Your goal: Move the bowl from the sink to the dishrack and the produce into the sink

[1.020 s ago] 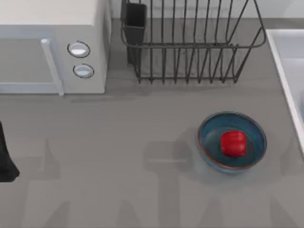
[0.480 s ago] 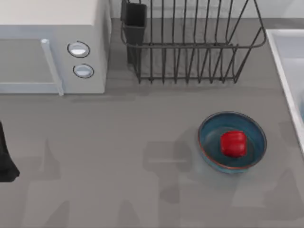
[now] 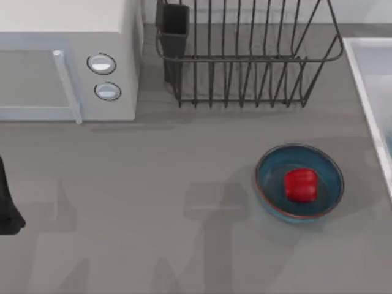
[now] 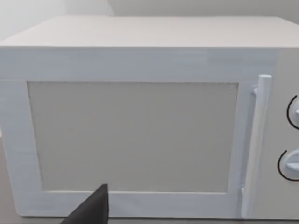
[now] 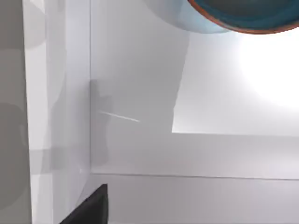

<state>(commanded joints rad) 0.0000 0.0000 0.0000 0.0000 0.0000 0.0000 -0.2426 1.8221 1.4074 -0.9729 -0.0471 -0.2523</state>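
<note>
A deep-blue bowl (image 3: 272, 177) with a rust-brown rim sits on the grey table right of centre. The red produce (image 3: 301, 185) lies inside it. The sink (image 3: 366, 79) runs along the table's right edge. Another blue bowl (image 5: 243, 16) like the first rests inside the sink (image 5: 140, 154), with my right gripper (image 5: 91, 210) hovering over the basin beside it. The dark wire dishrack (image 3: 245, 55) stands at the back, its black utensil cup (image 3: 173, 24) at its left corner. My left arm (image 3: 7, 202) is parked at the table's left edge, and its gripper (image 4: 91, 212) faces the microwave.
A white microwave (image 3: 67, 61) with two round knobs (image 3: 101, 64) fills the back left; its door (image 4: 135, 135) and handle (image 4: 254, 144) are close in front of the left wrist. Bare grey table lies between the microwave and the bowl.
The shadows on the front right of the table have shifted and thinned out. The bowl, the produce and the left arm have not moved.
</note>
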